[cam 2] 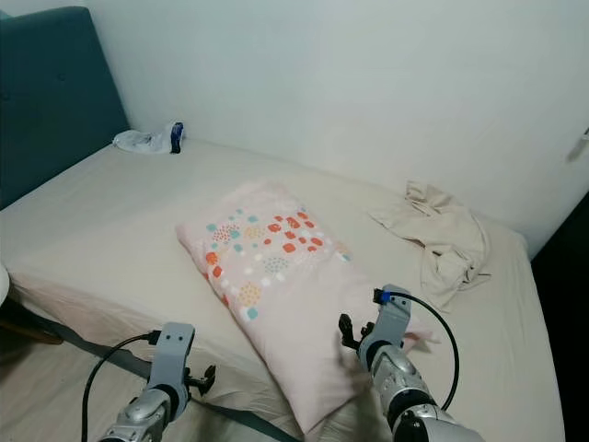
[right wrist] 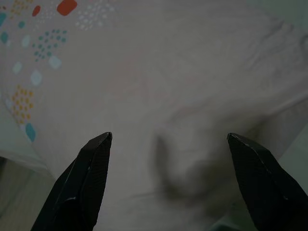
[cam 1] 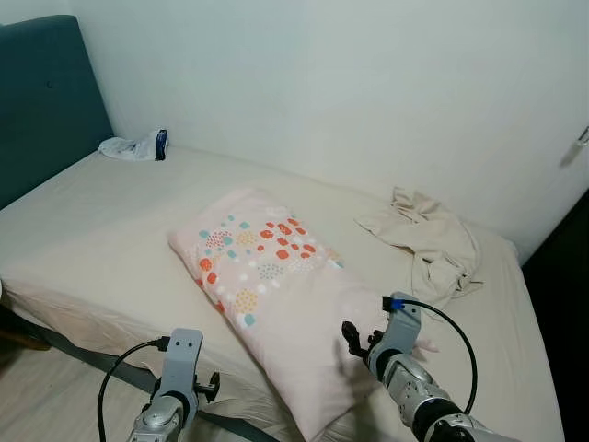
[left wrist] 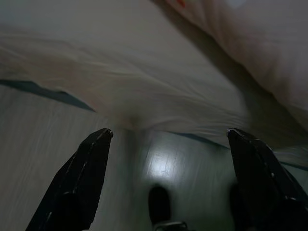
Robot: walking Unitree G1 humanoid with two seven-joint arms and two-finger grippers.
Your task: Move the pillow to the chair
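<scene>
A long pink pillow (cam 1: 276, 285) with coloured dots lies slanted across the middle of the bed (cam 1: 101, 230), its near end hanging at the front edge. My right gripper (right wrist: 168, 137) hovers open just over that near end, its two black fingers (right wrist: 91, 178) spread wide above the pink fabric; in the eye views it sits at the pillow's right side (cam 1: 357, 341). My left gripper (left wrist: 168, 132) is open too, held low in front of the bed's edge (cam 1: 206, 385), left of the pillow, with sheet and floor beyond it.
A crumpled beige cloth (cam 1: 428, 241) lies at the bed's far right. A white cloth with a dark blue item (cam 1: 138, 145) sits by the teal headboard (cam 1: 41, 101). A white wall runs behind; a dark gap (cam 1: 563, 304) borders the right. A dark frame rail (cam 1: 83, 354) edges the front.
</scene>
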